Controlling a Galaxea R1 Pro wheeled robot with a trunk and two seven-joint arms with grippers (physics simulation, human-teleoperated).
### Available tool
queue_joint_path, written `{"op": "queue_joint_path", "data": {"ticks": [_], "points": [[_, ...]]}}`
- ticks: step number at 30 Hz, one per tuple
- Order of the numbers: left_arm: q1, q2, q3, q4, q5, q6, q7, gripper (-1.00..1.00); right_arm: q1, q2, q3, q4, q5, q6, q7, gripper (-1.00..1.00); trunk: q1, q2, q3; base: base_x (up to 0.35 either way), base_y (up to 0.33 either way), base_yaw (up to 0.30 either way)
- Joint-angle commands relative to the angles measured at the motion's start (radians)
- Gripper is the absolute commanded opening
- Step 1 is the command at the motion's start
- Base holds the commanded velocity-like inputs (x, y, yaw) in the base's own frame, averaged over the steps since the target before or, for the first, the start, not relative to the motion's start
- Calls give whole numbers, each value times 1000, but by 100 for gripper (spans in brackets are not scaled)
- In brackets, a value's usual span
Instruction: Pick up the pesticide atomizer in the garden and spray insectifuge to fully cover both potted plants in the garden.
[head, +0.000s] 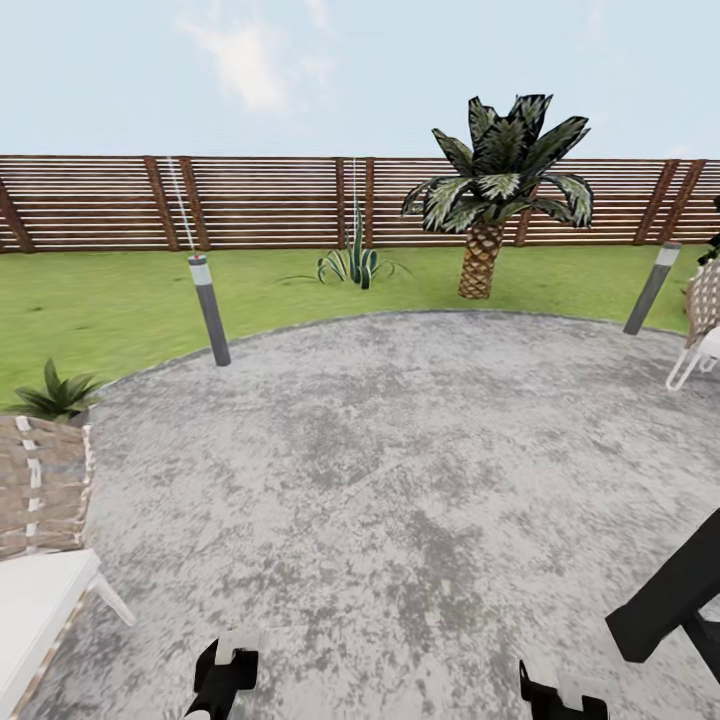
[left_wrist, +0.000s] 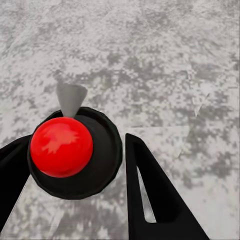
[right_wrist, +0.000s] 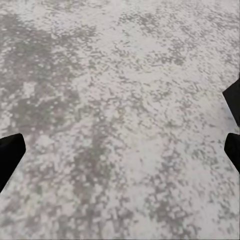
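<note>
Grey patio, left pincer clamping pesticide atomizer seen end-on, right pincer apart.

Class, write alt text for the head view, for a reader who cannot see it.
A round grey paved patio fills the foreground, with lawn and a brown slatted fence behind. A palm, a spiky plant and two bollard lights stand at the patio's edge.

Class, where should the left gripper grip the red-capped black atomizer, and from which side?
Probably the round black body of the atomizer, fingers on opposite sides below the red cap, approaching opposite the grey nozzle, leaving it unblocked.
</note>
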Motion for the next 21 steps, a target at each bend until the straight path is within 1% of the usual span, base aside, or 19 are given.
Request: {"op": "queue_joint_path", "data": {"ticks": [1,21], "points": [[-1,-1,6,1,-11,-3,3,-100,-1,0,-3,2,11,-3,-8,100,0,0,-1,338,0,0],[-1,-1,6,1,-11,-3,3,-100,-1,0,-3,0,10,-3,-8,100,0,0,-1,338,0,0]]}}
